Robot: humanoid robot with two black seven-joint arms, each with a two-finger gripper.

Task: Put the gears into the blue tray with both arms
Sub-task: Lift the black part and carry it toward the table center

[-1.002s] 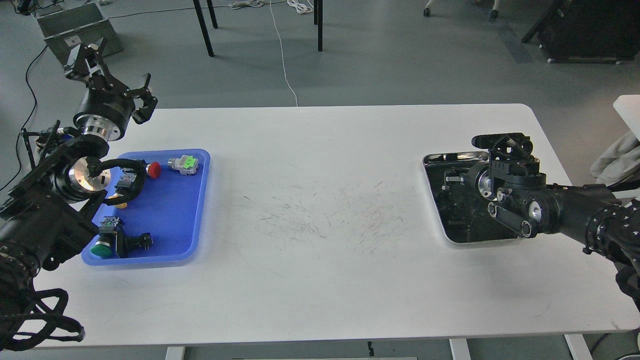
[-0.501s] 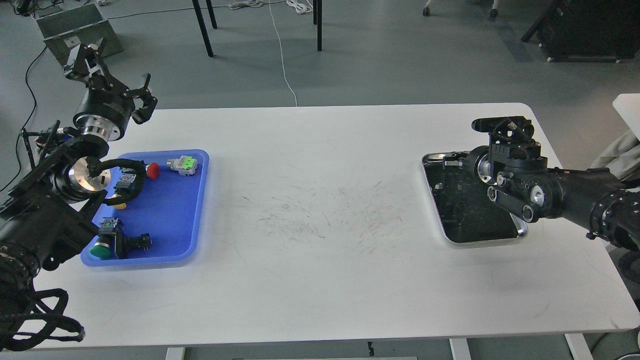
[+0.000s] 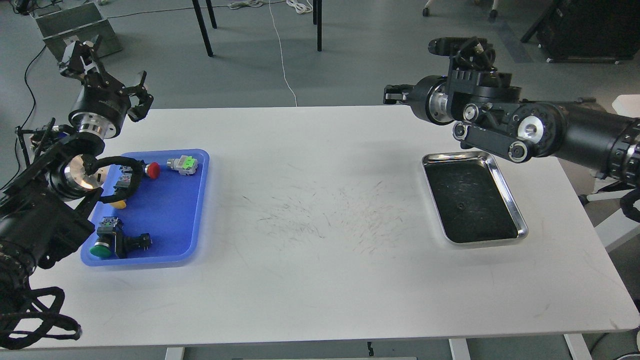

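One gear (image 3: pixel 459 205) lies alone, a tiny black ring on the dark floor of the steel tray (image 3: pixel 515 210). The right gripper (image 3: pixel 392 95) is up high past the far end of that tray; its fingers are shut together. The left gripper (image 3: pixel 102 75) has its fingers spread apart, up behind the blue tray (image 3: pixel 175 210). The counter (image 3: pixel 320 260) is white.
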